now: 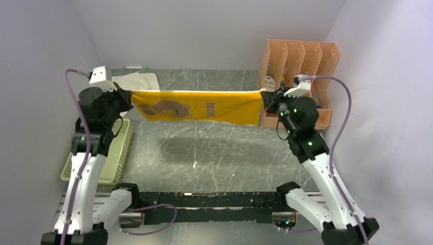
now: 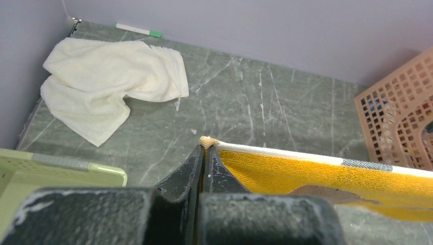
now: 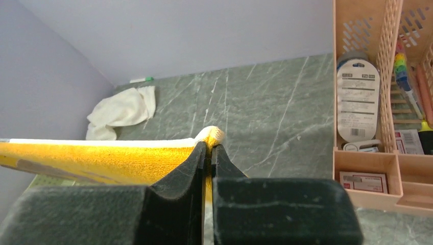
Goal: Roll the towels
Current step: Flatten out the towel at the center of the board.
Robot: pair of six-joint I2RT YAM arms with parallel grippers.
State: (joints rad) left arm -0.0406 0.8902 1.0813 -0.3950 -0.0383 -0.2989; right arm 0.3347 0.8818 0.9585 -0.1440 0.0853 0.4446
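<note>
The left gripper (image 2: 204,155) and right gripper (image 3: 208,153) each clamp a top corner of the yellow towel (image 1: 196,107), holding it taut above the tabletop (image 1: 214,153), probably to lay it flat for rolling; the cream towel (image 1: 135,80) lies crumpled at the far left.

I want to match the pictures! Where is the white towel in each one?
Top view: the white towel lies crumpled at the table's far left corner.
Left wrist view: the white towel fills the upper left.
Right wrist view: the white towel looks small, left of middle, higher in the picture than the yellow towel.
Shared landmark: the green-tipped pen by the back wall, just behind it.
</note>
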